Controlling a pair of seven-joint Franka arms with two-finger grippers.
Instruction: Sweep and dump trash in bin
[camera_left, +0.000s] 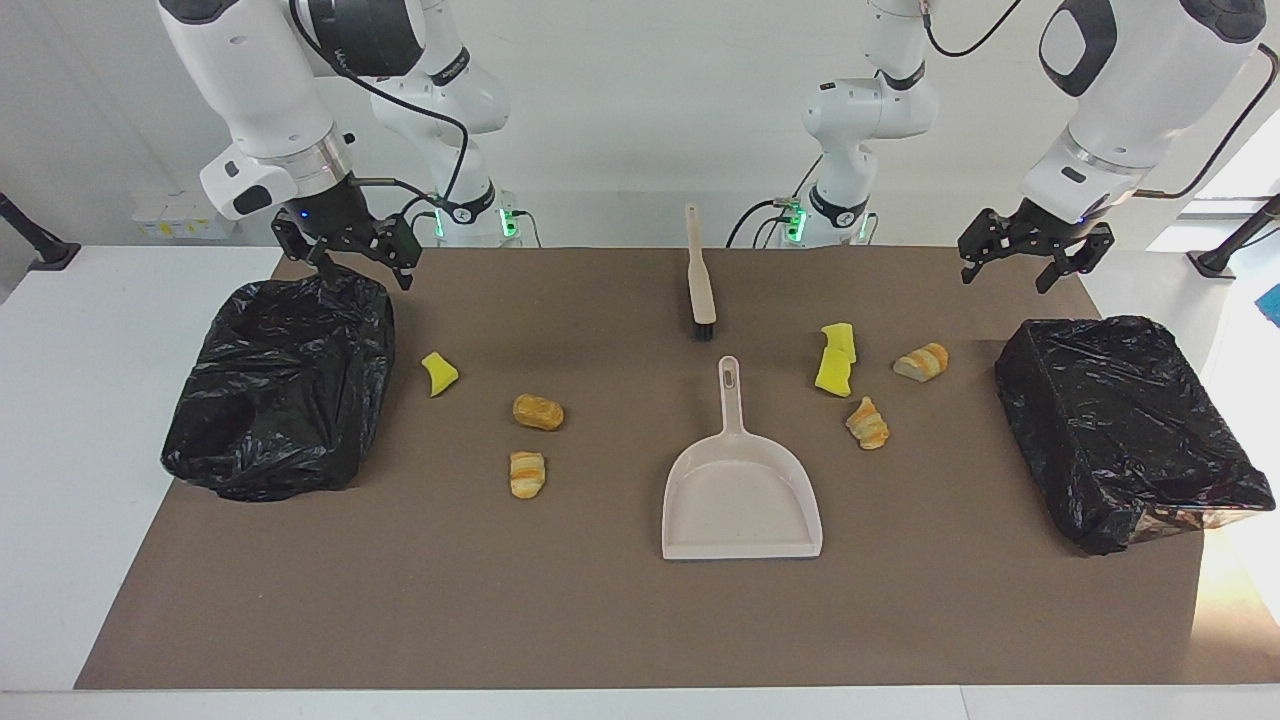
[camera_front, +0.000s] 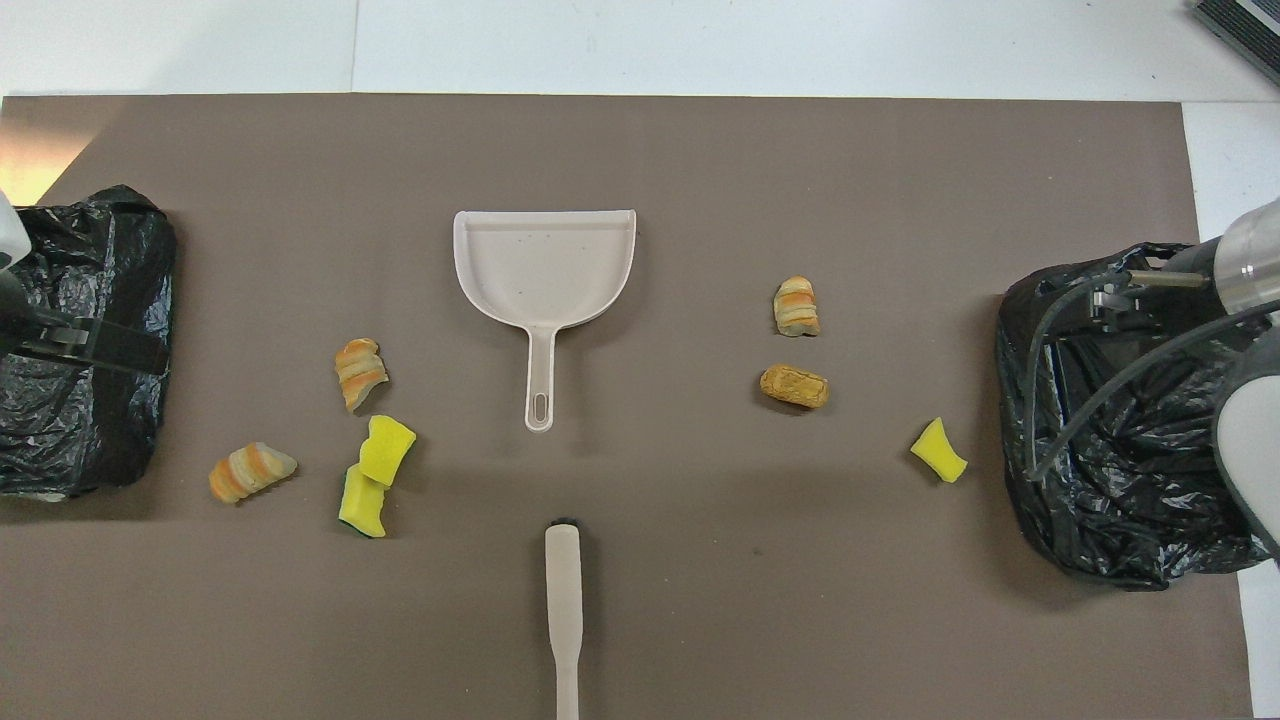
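Observation:
Several trash pieces lie on the brown mat. Two yellow wedges and two striped rolls lie toward the left arm's end. One yellow wedge and two rolls lie toward the right arm's end. The beige dustpan lies in the middle, its handle pointing at the brush. A black-bagged bin stands at the right arm's end, with my right gripper open over its edge. Another bin stands at the left arm's end. My left gripper hangs open over it.
The brown mat covers most of the white table. Bare mat stretches from the dustpan's mouth to the table edge farthest from the robots. A cable from the right arm hangs over its bin.

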